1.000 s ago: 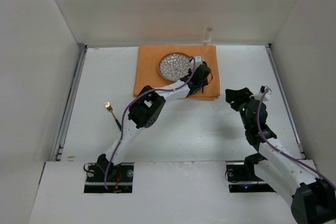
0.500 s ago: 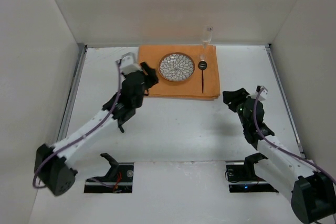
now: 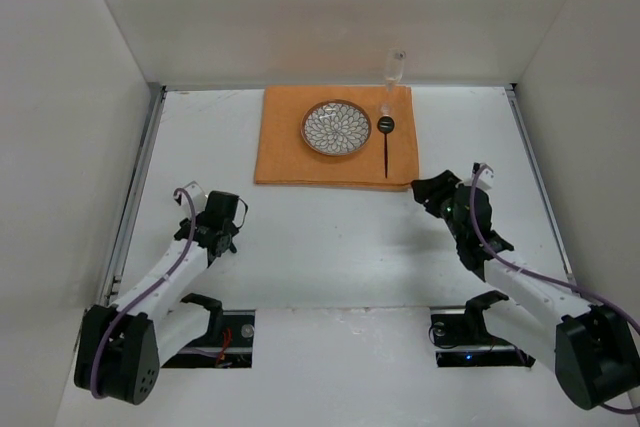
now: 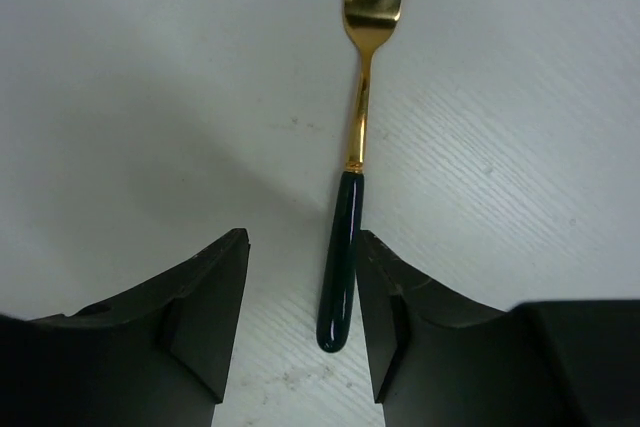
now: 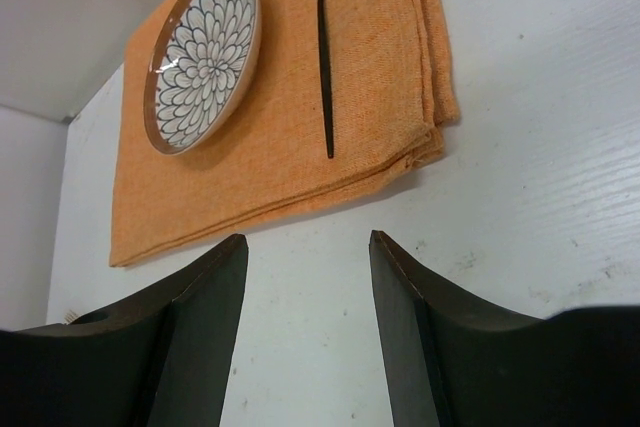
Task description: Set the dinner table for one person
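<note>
The white table [image 3: 330,247] fills the walled bay; at its far middle an orange mat [image 3: 285,159] holds a plate [image 3: 336,128] with a spoon [image 3: 386,147] on its right. Near left, the left end effector [image 4: 300,282] straddles the dark handle of the fork [image 4: 350,237], released; the right end effector [image 5: 305,292] hangs released, empty. Fork pickup seems in hand: next, clench, lift, carry it left of the plate.

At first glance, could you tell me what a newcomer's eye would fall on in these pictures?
First comes the orange cloth mat at the far middle of the white table, bearing a flower-patterned plate with a black spoon on its right. Then, near left, the left gripper hangs open astride a gold fork.
</note>
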Robot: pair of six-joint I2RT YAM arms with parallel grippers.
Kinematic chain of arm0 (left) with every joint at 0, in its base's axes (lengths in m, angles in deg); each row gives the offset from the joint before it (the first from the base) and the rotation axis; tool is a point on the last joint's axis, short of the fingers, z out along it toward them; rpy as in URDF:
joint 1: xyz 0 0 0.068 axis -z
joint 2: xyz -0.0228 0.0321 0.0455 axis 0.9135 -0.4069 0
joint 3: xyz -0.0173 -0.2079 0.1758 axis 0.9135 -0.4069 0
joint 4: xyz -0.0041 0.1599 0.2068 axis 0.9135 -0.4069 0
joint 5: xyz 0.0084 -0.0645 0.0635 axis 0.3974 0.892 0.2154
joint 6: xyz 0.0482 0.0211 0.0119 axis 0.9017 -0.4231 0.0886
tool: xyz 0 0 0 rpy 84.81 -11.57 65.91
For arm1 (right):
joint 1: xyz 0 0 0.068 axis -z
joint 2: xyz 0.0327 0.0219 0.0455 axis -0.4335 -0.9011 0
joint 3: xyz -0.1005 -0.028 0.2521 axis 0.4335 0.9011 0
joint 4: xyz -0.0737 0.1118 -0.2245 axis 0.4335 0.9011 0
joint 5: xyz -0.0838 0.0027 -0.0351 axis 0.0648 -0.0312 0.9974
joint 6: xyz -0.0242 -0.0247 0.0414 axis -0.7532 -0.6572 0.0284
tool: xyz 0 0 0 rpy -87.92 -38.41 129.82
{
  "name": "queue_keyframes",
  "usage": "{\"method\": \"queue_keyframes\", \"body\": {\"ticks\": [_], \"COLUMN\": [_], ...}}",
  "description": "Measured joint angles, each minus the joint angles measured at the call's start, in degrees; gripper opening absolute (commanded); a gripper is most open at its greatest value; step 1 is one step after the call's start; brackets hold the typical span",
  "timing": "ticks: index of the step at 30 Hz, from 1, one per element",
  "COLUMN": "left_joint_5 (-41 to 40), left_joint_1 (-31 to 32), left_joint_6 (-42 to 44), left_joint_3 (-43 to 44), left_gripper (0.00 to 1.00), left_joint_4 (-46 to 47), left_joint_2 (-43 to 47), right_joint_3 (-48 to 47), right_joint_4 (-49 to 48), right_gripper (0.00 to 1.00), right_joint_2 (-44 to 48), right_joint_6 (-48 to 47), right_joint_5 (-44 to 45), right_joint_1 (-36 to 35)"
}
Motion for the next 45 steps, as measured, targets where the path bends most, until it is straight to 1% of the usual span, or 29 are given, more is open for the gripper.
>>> {"method": "queue_keyframes", "body": {"ticks": [8, 14, 22, 28, 34, 37, 41, 43, 45], "left_joint_5": [3.2, 4.6, 5.2, 5.1, 5.3, 5.9, 6.4, 6.1, 5.9], "left_joint_1": [-1.2, -2.0, -3.5, -4.2, -4.2, -4.2, -2.2, 0.5, 3.5], "left_joint_6": [-0.7, -0.7, -0.7, -0.3, 0.3, 0.8, 1.9, 2.9, 4.9], "left_joint_3": [-1.9, -2.3, -2.5, -2.5, -2.8, -3.0, -2.4, 0.0, 4.3], "left_gripper": [0.42, 0.31, 0.26, 0.14, 0.06, 0.04, 0.04, 0.04, 0.04], "left_joint_4": [6.4, 10.1, 12.0, 13.0, 14.1, 14.1, 12.5, 12.2, 12.7], "left_joint_2": [-5.8, -7.7, -8.5, -9.2, -9.3, -8.5, -4.8, -4.3, -5.7], "right_joint_3": [-0.3, -0.6, -0.6, -0.6, -0.6, -0.6, -0.6, -0.6, -0.6], "right_joint_4": [-0.4, -1.1, -1.4, -1.3, -1.4, -1.3, -1.3, -1.3, -1.4], "right_gripper": [0.58, 0.58, 0.58, 0.58, 0.58, 0.58, 0.58, 0.58, 0.58], "right_joint_2": [-0.3, -1.2, -1.1, -0.8, 1.0, 1.2, 1.2, 1.1, 0.9], "right_joint_6": [0.0, -0.4, -0.5, -0.5, -0.5, -0.5, -0.5, -0.5, -0.5], "right_joint_5": [-0.5, -0.9, -1.1, -1.1, -1.0, -1.0, -1.0, -1.0, -1.0], "right_joint_1": [-1.0, -1.5, -1.5, -1.5, -1.4, -1.4, -1.4, -1.4, -1.4]}}
